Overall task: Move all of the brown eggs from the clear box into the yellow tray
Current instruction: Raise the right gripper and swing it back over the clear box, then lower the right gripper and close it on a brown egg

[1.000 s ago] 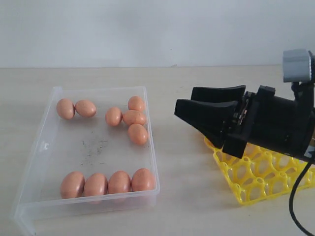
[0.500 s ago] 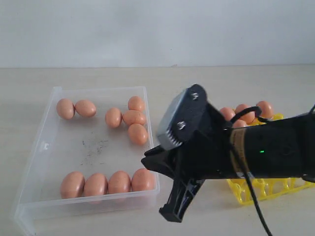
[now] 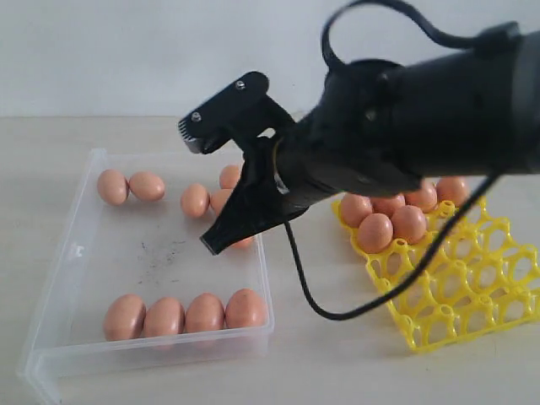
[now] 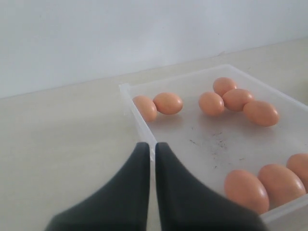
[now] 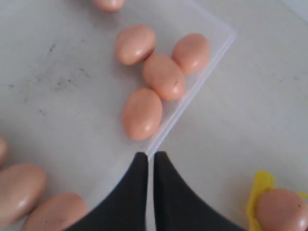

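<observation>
Just outside the clear box (image 4: pixel 202 139), left end effector (image 4: pixel 148 149) pressed together, empty. Same ten brown eggs (image 3: pixel 164 316) inside. Over the box's right wall, right end effector (image 3: pixel 213 245), apart a second ago, now closed, empty. Yellow tray (image 3: pixel 447 312) uncovered, several eggs seated. Likely back for another; needs reopening.

The eggs (image 3: pixel 164 316) are orange-brown to pinkish tan, plain and glossy. The box (image 3: pixel 118 278) is clear, with dark specks (image 3: pixel 160 253) scattered on its floor. The tray (image 3: pixel 415 339) is a bright yellow lattice. The right gripper (image 3: pixel 211 245), left gripper (image 4: pixel 149 159) and cable (image 3: pixel 337 316) are black. The tabletop (image 3: pixel 321 371) is pale beige and the wall (image 3: pixel 126 51) is off-white.
</observation>
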Robot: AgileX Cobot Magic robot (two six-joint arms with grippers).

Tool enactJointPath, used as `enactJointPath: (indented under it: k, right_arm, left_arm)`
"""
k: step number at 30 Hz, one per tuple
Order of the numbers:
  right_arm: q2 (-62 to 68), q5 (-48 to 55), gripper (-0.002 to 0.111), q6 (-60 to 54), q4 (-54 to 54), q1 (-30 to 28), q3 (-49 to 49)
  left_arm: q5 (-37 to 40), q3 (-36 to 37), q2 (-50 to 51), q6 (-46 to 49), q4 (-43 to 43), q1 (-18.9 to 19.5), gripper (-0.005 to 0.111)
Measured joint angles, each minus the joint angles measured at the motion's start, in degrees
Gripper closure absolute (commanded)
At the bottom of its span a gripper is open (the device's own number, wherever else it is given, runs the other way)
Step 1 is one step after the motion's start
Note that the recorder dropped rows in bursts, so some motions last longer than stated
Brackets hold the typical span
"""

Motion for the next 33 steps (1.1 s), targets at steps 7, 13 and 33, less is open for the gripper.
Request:
enactJointPath:
  k: [7,13,33]
  right_arm:
    - [9.08,19.93,0.108,-40.85,29.05,0.00,-13.96]
    - [12.21,21.63,0.108,-34.50,31.66,-2.11,-22.07]
    - [37.73,43.56,0.062,-28.50,40.15,-8.49,-55.58]
  left_arm:
    - [0.00,0.00,0.00,0.00,0.00,0.00,0.103]
    - [0.00,0.00,0.00,0.00,0.00,0.00,0.103]
    - [0.00,0.00,0.00,0.00,0.00,0.00,0.103]
